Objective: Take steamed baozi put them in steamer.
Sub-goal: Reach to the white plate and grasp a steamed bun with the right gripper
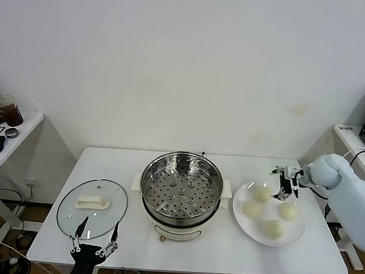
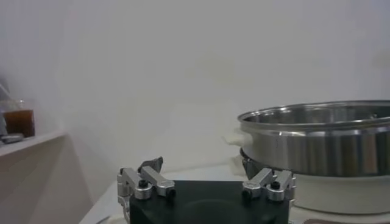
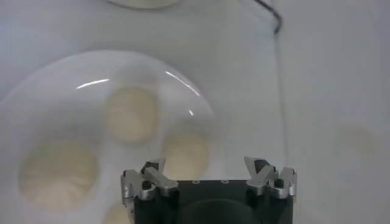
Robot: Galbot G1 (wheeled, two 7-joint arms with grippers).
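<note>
Right hand (image 1: 285,184) hangs spread over four baozi (image 1: 261,193); only the head view shows the steamer (image 1: 181,186) bare.

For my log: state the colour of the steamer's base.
Cream-white, under the steamer's steel pot; clearest in the head view.

head cam high, facing down at table (image 1: 224,253), l wrist low, level, r wrist close overhead

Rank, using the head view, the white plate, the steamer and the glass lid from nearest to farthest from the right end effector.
1. White plate, just below the right end effector, table's right.
2. Steamer, centre.
3. Glass lid, far left.
</note>
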